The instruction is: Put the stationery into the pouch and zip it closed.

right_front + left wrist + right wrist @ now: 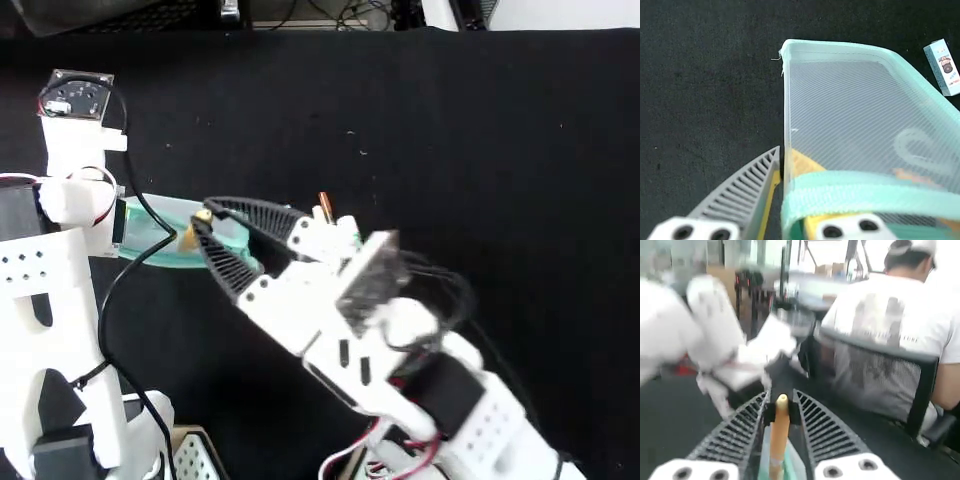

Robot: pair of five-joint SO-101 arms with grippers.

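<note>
**A:** From above, where is the pouch?

**B:** The pouch, mint-edged, lies at the left of the black table. Its left end is hidden under the left arm, and a black cable crosses it. Its right end is covered by the right gripper, which comes in from the near right.

**A:** What is that gripper doing?

**B:** It is clenched on a yellow-orange pencil at the fingertips, right over the pouch. A copper-coloured end sticks out beside the gripper's body. I cannot tell whether it belongs to the same pencil.

**A:** And the left wrist view?

**B:** The left gripper pinches the wall of the pouch. A grey ribbed finger is outside, and a yellow part sits behind the mesh. The frame cuts off part of the pouch. Something pale and curved and something orange show through the mesh, too hazy to name.

**A:** Any writing?

**B:** A small white-and-blue box lies on the table beyond the pouch's corner, at the frame's edge. It carries a round picture and print too small to read.

**A:** The right wrist view?

**B:** The right gripper is closed on the pencil, which runs lengthwise between the black ribbed fingers. The pencil's tip is level with the fingertips. A strip of the mint pouch shows beneath it. Beyond them a white arm is smeared and hard to make out.
</note>
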